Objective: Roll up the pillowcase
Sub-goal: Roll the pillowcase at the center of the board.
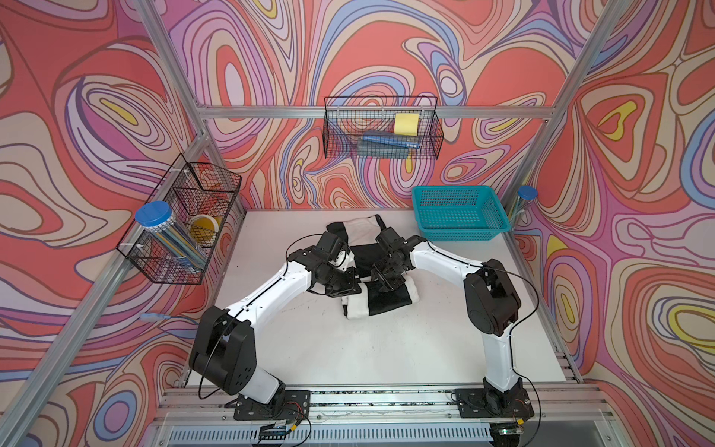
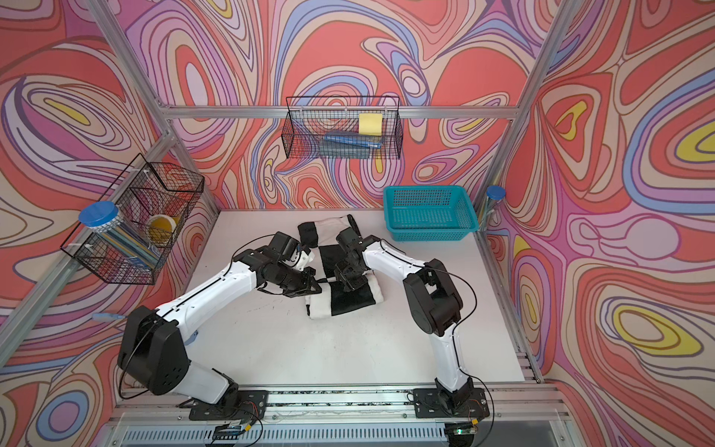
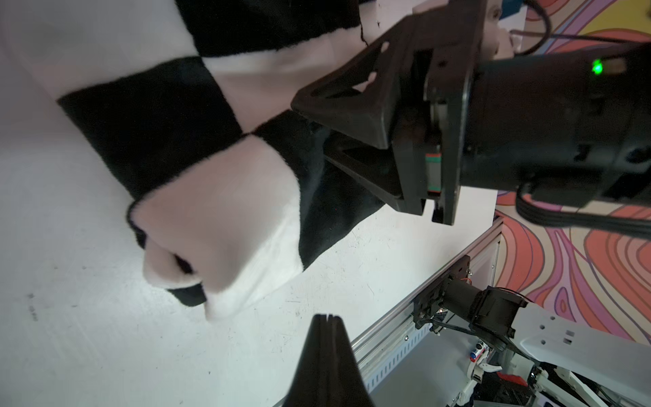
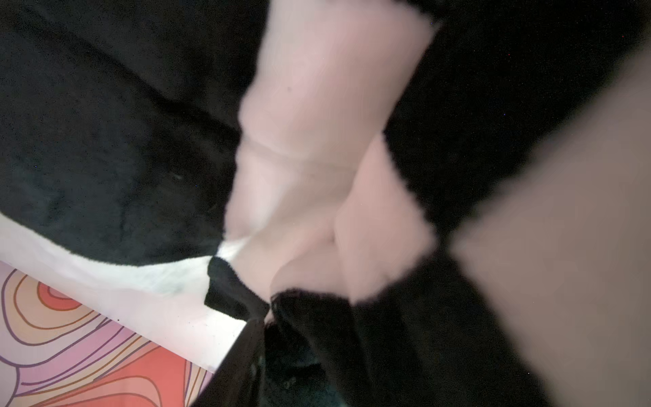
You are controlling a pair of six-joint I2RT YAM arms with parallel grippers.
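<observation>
The black and white checkered pillowcase (image 1: 377, 300) lies mid-table. Its near end is wound into a thick roll, and its flat part (image 2: 329, 230) runs toward the back wall. In the left wrist view the roll's end (image 3: 218, 225) shows bunched folds. My left gripper (image 3: 327, 317) is shut and empty, hovering just off the roll's left end, as both top views (image 1: 350, 288) show. My right gripper (image 1: 388, 285) sits on top of the roll with black fabric pinched between its jaws. In the right wrist view one finger (image 4: 241, 356) shows beside the fabric and the other is hidden.
A teal plastic basket (image 1: 499, 216) stands at the back right of the white table (image 1: 348, 348). Wire baskets hang on the back wall (image 1: 381, 133) and on the left rail (image 1: 182, 228). An aluminium rail (image 1: 387, 398) runs along the table's front edge.
</observation>
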